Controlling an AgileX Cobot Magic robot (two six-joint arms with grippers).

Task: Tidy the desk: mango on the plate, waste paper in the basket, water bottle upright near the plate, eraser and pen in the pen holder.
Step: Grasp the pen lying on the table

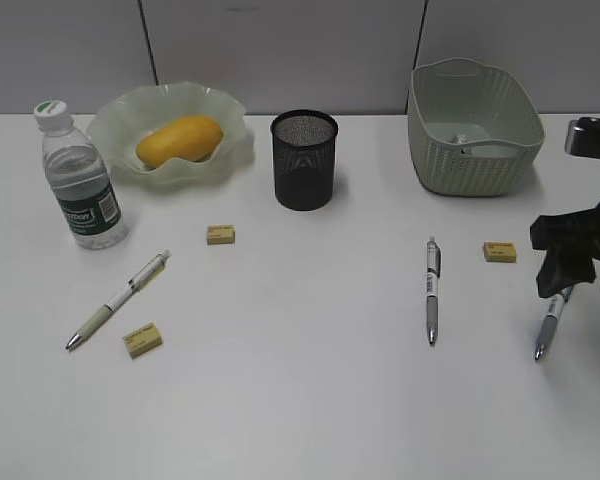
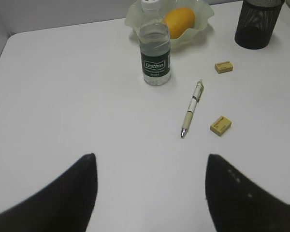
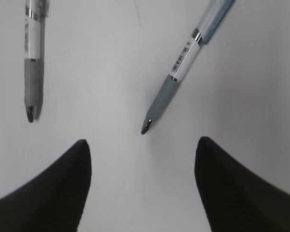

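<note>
Three pens are lying on the desk (image 1: 300,400): a cream-barrelled pen (image 1: 118,300), a grey-grip pen (image 1: 432,291) and a blue-topped pen (image 1: 550,325). Three yellow erasers are sitting there too: (image 1: 220,234), (image 1: 142,340), (image 1: 500,252). One mango (image 1: 179,139), one plate (image 1: 115,125), one water bottle (image 1: 80,180), one pen holder (image 1: 304,160) and one basket (image 1: 475,125) are standing by.

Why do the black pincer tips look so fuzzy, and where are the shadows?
Left wrist view: the left pincer sits too close to the lens, so its tips blur, while the water bottle stays sharp. Right wrist view: the right pincer is blurred too, and the pen above it is slightly soft. Exterior view: the light is even, and the pen holder casts only a faint shadow.
</note>
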